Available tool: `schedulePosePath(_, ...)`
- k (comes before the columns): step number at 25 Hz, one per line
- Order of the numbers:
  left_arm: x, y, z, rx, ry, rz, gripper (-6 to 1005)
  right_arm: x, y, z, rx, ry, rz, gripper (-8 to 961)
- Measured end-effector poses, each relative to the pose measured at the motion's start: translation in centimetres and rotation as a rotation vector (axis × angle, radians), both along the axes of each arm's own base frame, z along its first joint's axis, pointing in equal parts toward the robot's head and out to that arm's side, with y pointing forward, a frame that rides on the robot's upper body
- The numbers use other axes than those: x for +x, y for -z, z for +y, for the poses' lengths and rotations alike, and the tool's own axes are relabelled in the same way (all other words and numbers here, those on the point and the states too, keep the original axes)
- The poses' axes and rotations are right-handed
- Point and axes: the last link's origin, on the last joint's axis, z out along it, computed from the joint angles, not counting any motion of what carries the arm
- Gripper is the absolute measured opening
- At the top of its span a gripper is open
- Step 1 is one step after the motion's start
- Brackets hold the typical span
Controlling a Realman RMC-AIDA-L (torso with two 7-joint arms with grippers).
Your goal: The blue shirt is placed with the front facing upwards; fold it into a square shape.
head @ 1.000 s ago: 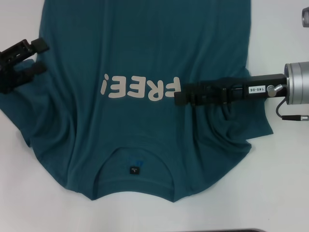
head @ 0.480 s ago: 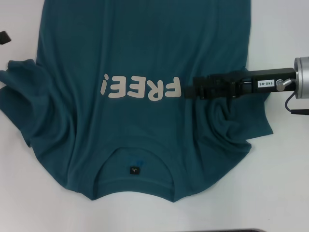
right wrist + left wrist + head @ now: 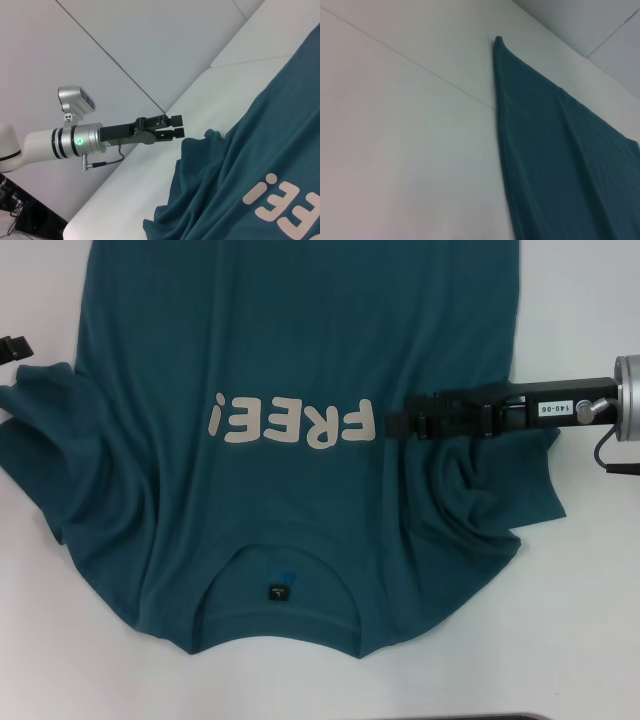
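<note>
On white table (image 3: 590,640), blue shirt (image 3: 300,360), seemingly flat

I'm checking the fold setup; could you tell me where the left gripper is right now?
In the head view, the left gripper sits at the far left edge, just off the blue shirt, beside its bunched left sleeve.

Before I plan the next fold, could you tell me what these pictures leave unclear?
The blue shirt, its hem: cut off by the head view's top edge.
The left gripper: almost wholly past the head view's left edge.
The tag, its print: too small in the head view.
Whether the right gripper touches the cloth: the head view looks down on it.
</note>
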Motion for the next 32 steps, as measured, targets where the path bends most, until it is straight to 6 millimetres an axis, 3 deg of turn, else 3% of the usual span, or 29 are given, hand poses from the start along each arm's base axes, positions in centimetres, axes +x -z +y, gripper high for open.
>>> schedulePosePath(20, -0.2, 1.6, 0.7, -0.046, -0.012, 0.093, 907, 0.1, -0.1, 0.0, 0.001, 0.005, 0.000, 928)
schedulePosePath(32, -0.2, 2.1, -0.1, -0.090, -0.003, 0.066, 905, 0.2, -0.2, 0.0, 0.009, 0.014, 0.005, 926)
